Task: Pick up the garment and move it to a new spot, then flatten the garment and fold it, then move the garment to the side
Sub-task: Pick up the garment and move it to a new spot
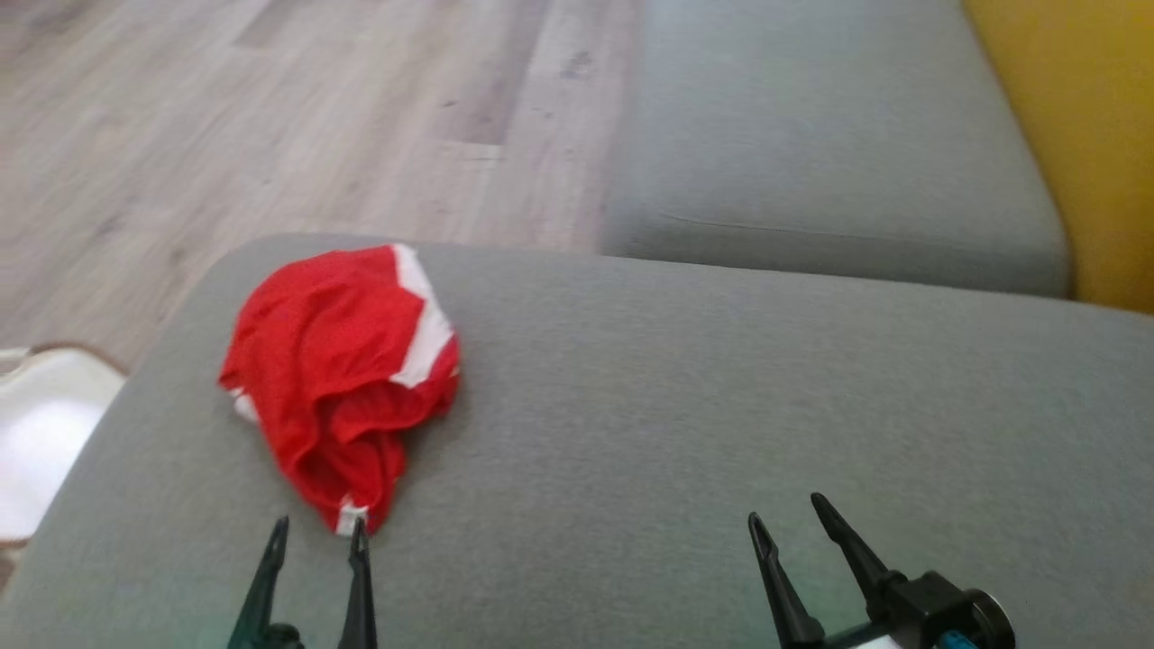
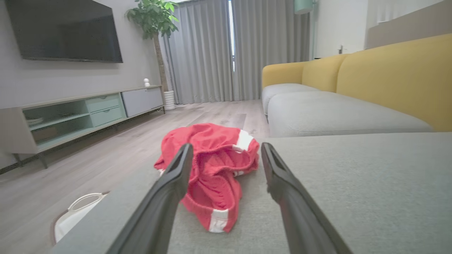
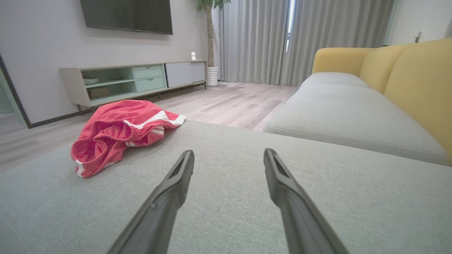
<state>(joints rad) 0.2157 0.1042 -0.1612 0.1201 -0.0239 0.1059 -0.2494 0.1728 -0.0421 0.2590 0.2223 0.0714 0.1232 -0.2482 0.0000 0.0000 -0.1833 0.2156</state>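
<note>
The left pincer (image 1: pixel 320 523) stands as wide open as it goes and holds nothing. Its two dark fingers point straight at the garment (image 1: pixel 338 361). The garment's nearest end, a white-striped hem (image 1: pixel 350 520), lies right at the tip of the pincer's right-hand finger, but I cannot tell whether cloth and finger touch. The right pincer (image 1: pixel 784 507) is just as wide open and just as empty. It hangs over bare grey cushion (image 1: pixel 676 379), with the garment well off to its left and a little ahead.

The garment is a crumpled red heap with white stripes, bunched into folds ahead of the left pincer and close to the cushion's rounded far-left edge. It looks like thin, limp knit. I judge it to be light, soft and in no way fragile. It should sag and trail from any one hold, and may drag a little on the woven cushion rather than slide. The near striped hem seems the handiest place to pinch, low to the cushion and through several layers, so that the heap comes up together. For flattening later, two corners taken well apart, one in each pincer, would serve better.

To the left of the left pincer, something white and rounded (image 1: pixel 45 433) sits on the floor (image 1: pixel 270 117), and pale boards run on beyond the cushion. Ahead of the right pincer lies a second grey seat (image 1: pixel 829 135), with a yellow backrest (image 1: pixel 1082 135) to its right. Farthest off stand a low cabinet (image 3: pixel 134 79), a dark screen (image 3: pixel 127 16) above it, and grey curtains (image 3: pixel 257 38).
</note>
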